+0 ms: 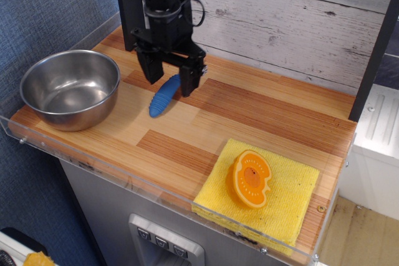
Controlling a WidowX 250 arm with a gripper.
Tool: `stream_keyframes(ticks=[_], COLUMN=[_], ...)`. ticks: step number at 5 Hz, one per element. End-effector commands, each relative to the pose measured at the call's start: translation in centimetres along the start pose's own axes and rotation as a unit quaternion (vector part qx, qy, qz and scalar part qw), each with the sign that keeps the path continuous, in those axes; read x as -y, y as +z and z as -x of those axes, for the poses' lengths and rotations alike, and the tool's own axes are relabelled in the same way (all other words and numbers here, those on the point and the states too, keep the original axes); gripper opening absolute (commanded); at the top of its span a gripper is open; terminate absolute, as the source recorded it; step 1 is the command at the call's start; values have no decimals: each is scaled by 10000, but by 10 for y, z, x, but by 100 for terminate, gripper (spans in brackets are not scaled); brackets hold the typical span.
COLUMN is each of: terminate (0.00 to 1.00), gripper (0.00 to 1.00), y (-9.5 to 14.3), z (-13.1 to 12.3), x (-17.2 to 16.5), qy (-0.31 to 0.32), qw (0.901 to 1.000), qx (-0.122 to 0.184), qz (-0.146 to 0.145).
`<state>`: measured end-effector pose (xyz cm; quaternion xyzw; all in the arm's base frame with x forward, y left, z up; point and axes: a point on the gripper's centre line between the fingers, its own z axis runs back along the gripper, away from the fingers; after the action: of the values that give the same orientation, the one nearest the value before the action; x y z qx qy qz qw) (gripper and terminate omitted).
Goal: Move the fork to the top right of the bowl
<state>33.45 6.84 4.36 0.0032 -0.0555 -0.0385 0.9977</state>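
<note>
The fork (163, 95) lies on the desk (249, 113) right of the bowl (70, 88), under the pincer (169, 78), whose jaws stand apart. We judge it light and stiff; the ribbed handle should give the surest hold.

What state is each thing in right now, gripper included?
gripper: open, raised over the fork, holding nothing.
fork: lying flat on the wood to the right of the bowl, tines hidden behind the gripper.
bowl: upright, nothing in it, at the counter's left end.
orange slice toy: lying on the cloth.
yellow cloth: spread flat at the front right corner.
</note>
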Motion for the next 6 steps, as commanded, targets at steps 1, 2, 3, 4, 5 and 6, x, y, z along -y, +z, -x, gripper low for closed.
stream_keyframes(ticks=[1,2,3,4,5,6], terminate=[0,0,0,0,0,0], gripper=[100,100,100,100,100,100], y=[50,78,91,91,90,87], z=[-1,12,19,22,22,21], x=[27,35,29,24,22,21], qy=[-246,-110,170,290,302,247], qw=[9983,9971,9963,9965,9971,9978], qx=[530,746,844,778,701,602], qz=[-16,60,27,-13,-51,-81])
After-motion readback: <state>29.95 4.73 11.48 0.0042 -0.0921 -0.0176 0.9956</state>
